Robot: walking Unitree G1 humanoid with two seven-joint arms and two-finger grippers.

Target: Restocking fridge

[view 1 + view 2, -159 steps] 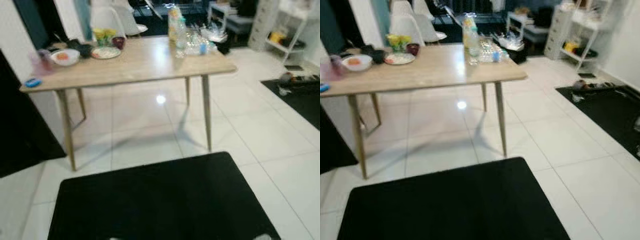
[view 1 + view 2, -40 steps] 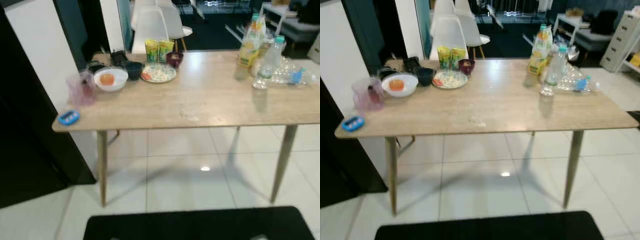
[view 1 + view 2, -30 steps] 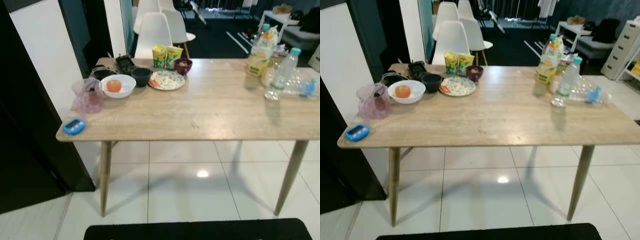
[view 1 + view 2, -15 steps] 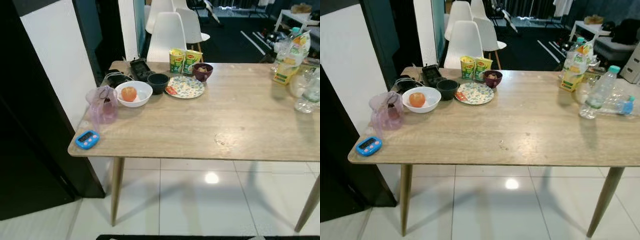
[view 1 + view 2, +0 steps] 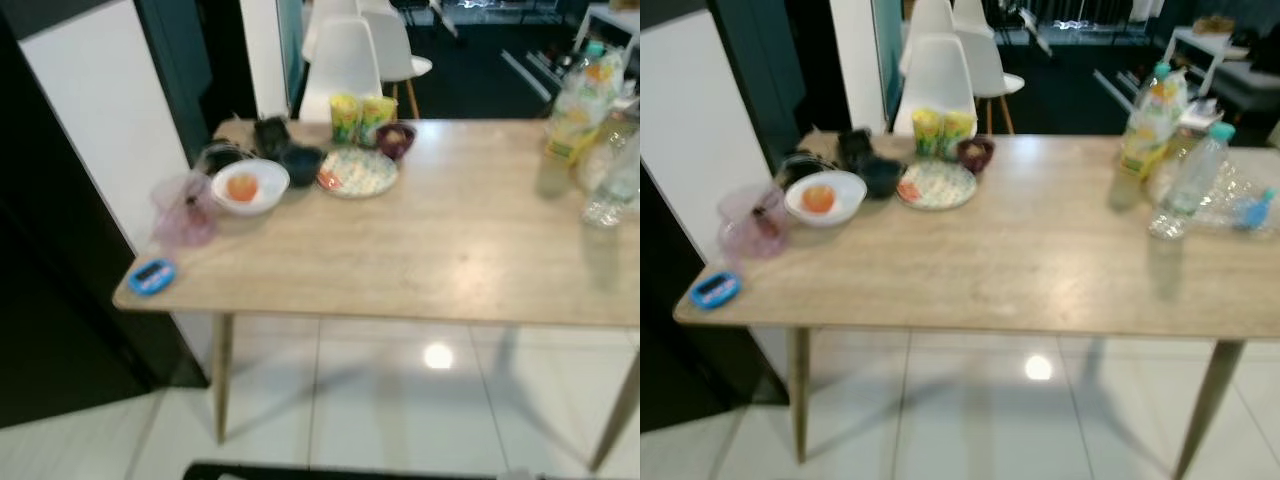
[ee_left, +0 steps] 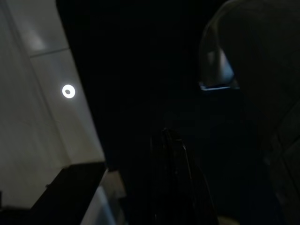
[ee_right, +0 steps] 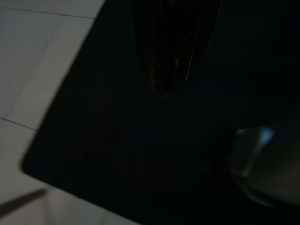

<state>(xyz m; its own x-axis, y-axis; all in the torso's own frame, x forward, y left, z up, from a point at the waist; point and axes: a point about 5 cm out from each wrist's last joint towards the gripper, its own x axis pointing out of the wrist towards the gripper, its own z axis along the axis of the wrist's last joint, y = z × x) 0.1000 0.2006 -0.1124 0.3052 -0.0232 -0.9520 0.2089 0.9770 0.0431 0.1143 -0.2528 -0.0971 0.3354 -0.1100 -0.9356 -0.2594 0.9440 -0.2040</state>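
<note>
Blurred wooden table (image 5: 440, 260): at its left end a white bowl (image 5: 250, 186) holding orange fruit (image 5: 241, 187), a pink jug (image 5: 182, 211) beside it, a blue timer (image 5: 152, 276) nearest the corner.
</note>
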